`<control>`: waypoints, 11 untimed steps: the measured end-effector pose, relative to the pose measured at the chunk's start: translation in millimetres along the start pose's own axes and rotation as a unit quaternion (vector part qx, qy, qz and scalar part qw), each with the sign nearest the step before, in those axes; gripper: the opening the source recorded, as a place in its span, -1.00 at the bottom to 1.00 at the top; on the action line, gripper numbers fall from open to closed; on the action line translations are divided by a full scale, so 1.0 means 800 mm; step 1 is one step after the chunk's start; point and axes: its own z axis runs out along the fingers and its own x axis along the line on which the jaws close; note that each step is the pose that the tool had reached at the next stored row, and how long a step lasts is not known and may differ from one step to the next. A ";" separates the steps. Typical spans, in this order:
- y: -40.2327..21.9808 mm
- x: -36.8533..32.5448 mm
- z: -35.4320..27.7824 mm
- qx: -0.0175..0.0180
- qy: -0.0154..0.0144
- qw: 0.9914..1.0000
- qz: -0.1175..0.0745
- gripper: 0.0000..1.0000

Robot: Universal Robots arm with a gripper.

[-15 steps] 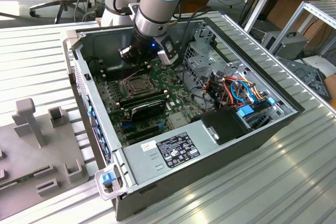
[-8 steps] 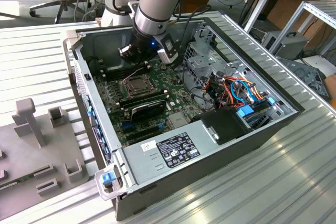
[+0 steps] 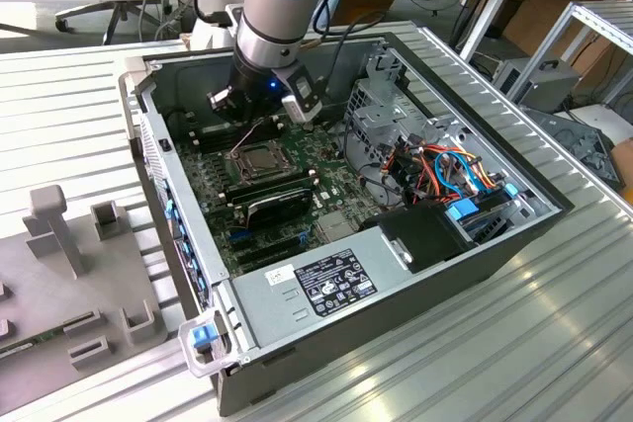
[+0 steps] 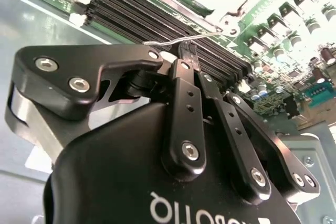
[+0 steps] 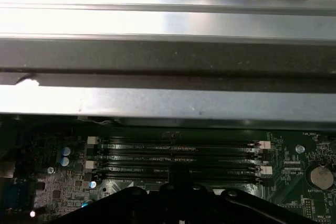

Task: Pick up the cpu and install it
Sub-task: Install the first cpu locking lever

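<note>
Reaching into the open computer case (image 3: 396, 328) on the counter (image 3: 475, 368), with the hand (image 4: 188, 51) clenched on the thin socket lever (image 4: 163, 41). Gripped that way, seemingly, to lock down the cpu (image 3: 262, 157) lying flat in its socket (image 3: 237, 153) just beside.

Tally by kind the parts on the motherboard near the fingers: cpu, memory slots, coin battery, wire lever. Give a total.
cpu: 1
memory slots: 4
coin battery: 1
wire lever, pinched between the shut fingers: 1
Total: 7
</note>
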 end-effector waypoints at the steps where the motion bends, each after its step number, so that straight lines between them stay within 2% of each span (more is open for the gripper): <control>1: 0.0000 0.0003 -0.0005 0.000 0.000 1.000 0.000 -0.79; 6: 0.0028 0.0009 -0.0121 0.000 -0.002 1.000 -0.001 -0.79; 9: 0.0032 0.0048 -0.0131 0.000 -0.005 1.000 -0.001 -0.79; 11: 0.0033 0.0109 -0.0130 0.000 -0.007 1.000 -0.002 -0.79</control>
